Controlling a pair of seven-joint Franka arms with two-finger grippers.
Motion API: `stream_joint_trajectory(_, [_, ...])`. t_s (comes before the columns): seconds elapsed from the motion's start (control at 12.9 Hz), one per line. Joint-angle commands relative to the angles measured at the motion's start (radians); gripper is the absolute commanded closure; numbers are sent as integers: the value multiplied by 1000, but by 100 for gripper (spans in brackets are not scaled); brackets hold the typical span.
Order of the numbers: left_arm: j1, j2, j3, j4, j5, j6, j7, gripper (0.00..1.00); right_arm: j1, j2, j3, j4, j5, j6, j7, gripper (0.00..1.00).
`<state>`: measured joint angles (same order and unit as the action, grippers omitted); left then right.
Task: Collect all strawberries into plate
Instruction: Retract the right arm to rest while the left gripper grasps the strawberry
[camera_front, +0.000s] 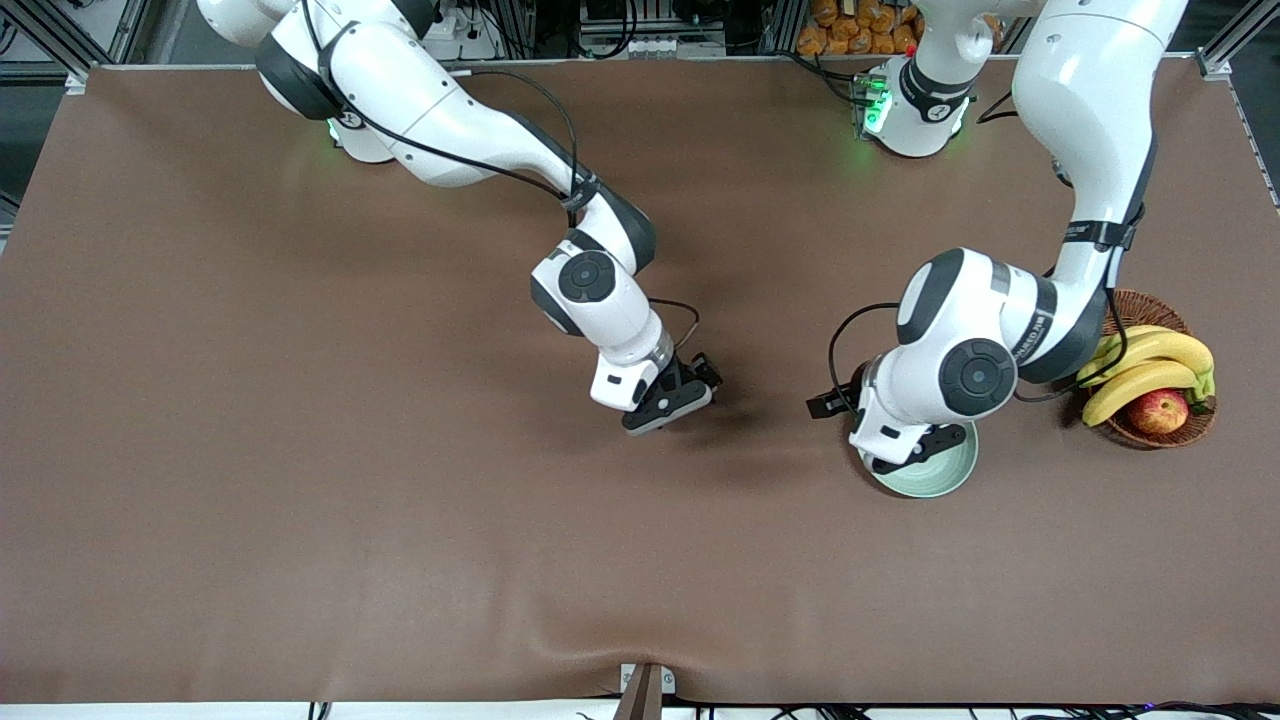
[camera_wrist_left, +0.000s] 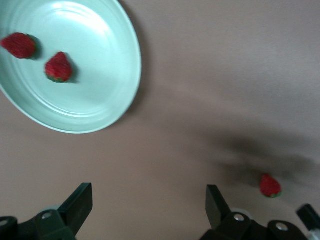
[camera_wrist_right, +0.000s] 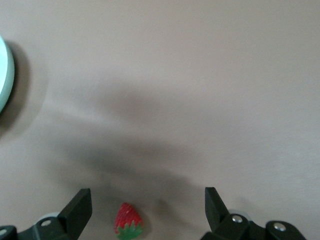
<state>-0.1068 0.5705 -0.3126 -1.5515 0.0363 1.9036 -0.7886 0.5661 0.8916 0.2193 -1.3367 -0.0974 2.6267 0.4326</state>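
You see two red berries on mint plate | third berry on desk | left end effector open | right end effector open

Two strawberries lie in the plate; a third strawberry lies on the table.

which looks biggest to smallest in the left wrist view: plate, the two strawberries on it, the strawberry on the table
1. plate
2. the two strawberries on it, alike
3. strawberry on the table, slightly smaller, maybe only farther away
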Motion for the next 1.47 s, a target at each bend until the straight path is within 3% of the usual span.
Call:
stream_joint_trajectory(0.0, [-51,63,0,37,-12,75,-116,0,-77,-115,6,-53,-16,-104,3,0])
stream_joint_trajectory(0.31, [-166,152,1,74,-9,233,-464,0,-210,-235,8,-94,-16,-330,-128,0])
stream_joint_trajectory(0.7, [-232,222,9,77,-9,396,-597,0,-394,-426,9,-176,-13,-558,-192,0])
stream_joint_trajectory(1.0, [-260,255,10,77,-4,417,-598,0,-529,-591,9,-271,1,-657,-247,0])
stream_joint_trajectory(1.08, [-263,258,10,76,-4,417,-598,0,-552,-641,0,-301,2,-669,-250,0])
stream_joint_trajectory(1.39, [-284,269,10,73,5,417,-597,0,-562,-755,-133,-305,27,-824,-389,0])
